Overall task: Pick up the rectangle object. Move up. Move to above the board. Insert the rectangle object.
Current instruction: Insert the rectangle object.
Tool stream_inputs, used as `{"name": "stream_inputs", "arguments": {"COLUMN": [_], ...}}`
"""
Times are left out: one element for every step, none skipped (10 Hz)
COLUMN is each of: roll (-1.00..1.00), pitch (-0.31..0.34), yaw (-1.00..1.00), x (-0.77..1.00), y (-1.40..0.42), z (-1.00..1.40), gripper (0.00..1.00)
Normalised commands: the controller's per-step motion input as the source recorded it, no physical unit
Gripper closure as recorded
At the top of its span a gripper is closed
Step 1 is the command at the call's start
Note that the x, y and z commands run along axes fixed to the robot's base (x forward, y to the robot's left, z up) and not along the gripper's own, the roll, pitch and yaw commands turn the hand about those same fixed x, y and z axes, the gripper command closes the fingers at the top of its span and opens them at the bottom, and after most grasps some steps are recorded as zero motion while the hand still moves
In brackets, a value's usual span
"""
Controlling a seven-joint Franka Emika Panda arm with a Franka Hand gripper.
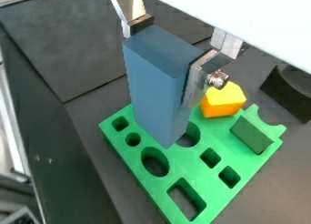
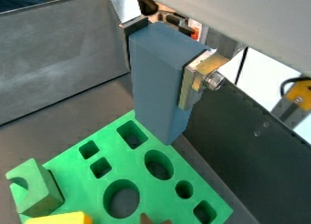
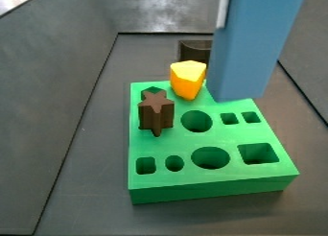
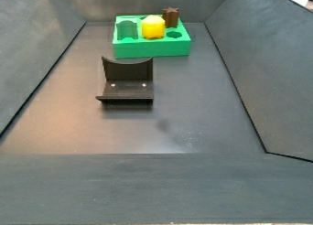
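While the rectangle object (image 1: 158, 86) is clamped near its upper end between the fingers of the gripper (image 1: 173, 47), it is held upright above the board (image 1: 152, 141), its lower end close over the holes in both wrist views. The jaws are closed onto its two narrow faces. A stiff, light block with matte, fairly grippy faces is suggested. On the board, a yellow piece (image 3: 189, 79) and a brown star piece (image 3: 155, 110) are seated.
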Motion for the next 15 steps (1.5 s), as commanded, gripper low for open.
{"name": "stream_inputs", "arguments": {"roll": [0.2,0.0,0.0,0.07,0.11,0.18,0.22,0.24,0.23,0.22,0.23,0.23,0.24,0.24,0.24], "pitch": [0.164,0.0,-0.003,0.037,0.031,0.054,0.05,0.043,0.036,0.031,0.027,0.027,0.019,0.016,0.011], "yaw": [0.32,0.0,0.0,0.0,0.0,0.0,0.0,-0.02,-0.01,0.0,0.0,0.0,0.0,0.0,0.0], "x": [0.75,-0.04,0.0,0.43,0.74,0.93,0.86,0.85,0.86,0.89,0.87,0.88,0.87,0.86,0.88], "y": [-0.12,0.0,-0.03,0.0,-0.11,-0.07,-0.05,-0.04,-0.03,-0.01,-0.02,-0.03,-0.05,-0.07,-0.09], "z": [-0.11,0.04,0.0,-0.06,-0.08,-0.11,-0.14,-0.17,-0.17,-0.18,-0.23,-0.25,-0.27,-0.31,-0.33], "gripper": [1.0,1.0,1.0,1.0,1.0,1.0,1.0,1.0,1.0,1.0,1.0,1.0,1.0,1.0,1.0]}}
